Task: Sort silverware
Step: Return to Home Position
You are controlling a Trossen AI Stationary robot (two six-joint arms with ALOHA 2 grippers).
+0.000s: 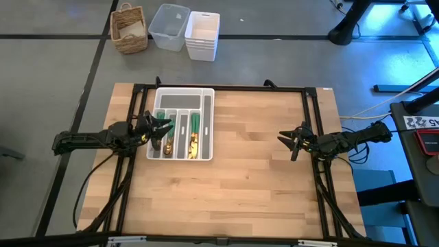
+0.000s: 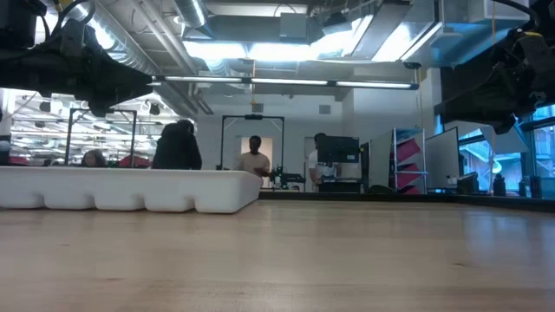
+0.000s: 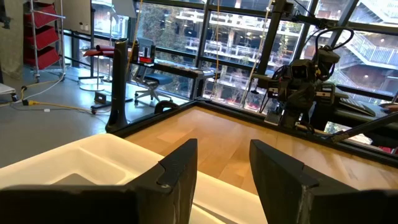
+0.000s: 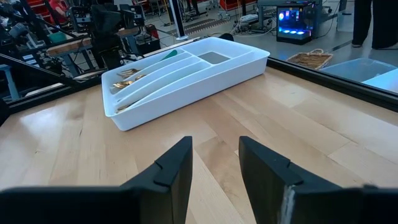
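The silverware (image 1: 181, 134), gold heads on green handles, lies in the long compartments of a white tray (image 1: 183, 94) at the table's left; the right wrist view shows some pieces (image 4: 132, 79) inside it. My left gripper (image 1: 164, 127) hovers open over the tray's left edge, pointing level toward the right. My right gripper (image 1: 282, 137) stands open above bare wood at the right side, pointing toward the tray (image 4: 186, 68). Nothing sits between either pair of fingers (image 3: 180, 171) (image 4: 174, 168).
A black frame (image 1: 226, 87) runs round the tabletop. Bare wood (image 1: 247, 171) spreads between the tray and the right arm and toward the near edge. On the floor beyond the far edge stand a wicker basket (image 1: 129, 29) and plastic bins (image 1: 185, 31). People stand far behind the table.
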